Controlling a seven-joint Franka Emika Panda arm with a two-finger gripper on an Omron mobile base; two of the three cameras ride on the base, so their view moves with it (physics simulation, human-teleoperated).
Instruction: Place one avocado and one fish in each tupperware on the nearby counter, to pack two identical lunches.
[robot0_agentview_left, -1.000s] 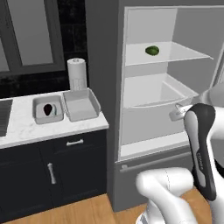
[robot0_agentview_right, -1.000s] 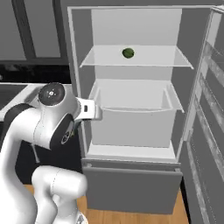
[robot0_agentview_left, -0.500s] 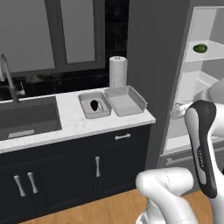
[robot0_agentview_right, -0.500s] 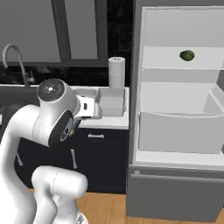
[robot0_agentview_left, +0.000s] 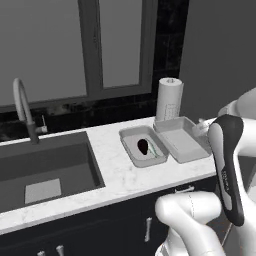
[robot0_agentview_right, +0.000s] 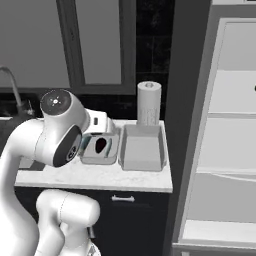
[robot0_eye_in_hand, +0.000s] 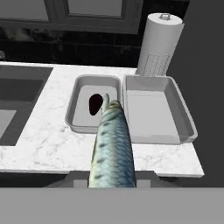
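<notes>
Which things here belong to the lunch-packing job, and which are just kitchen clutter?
Job: fish in the gripper; avocado and fish in the left tupperware; empty right tupperware; counter.
Not part of it: paper towel roll; sink; faucet; fridge.

Two tupperwares sit on the counter (robot0_eye_in_hand: 52, 144): the left tub (robot0_eye_in_hand: 94, 104) and the right tub (robot0_eye_in_hand: 155, 111). One avocado (robot0_eye_in_hand: 95, 104) (dark, in the left tub). Two fish (robot0_eye_in_hand: 113, 148). One paper-towel roll (robot0_eye_in_hand: 158, 43). One sink (robot0_agentview_left: 42, 167) with one faucet (robot0_agentview_left: 24, 107). Possibly a second avocado (robot0_agentview_right: 254, 90) at the fridge's edge, barely visible.
</notes>
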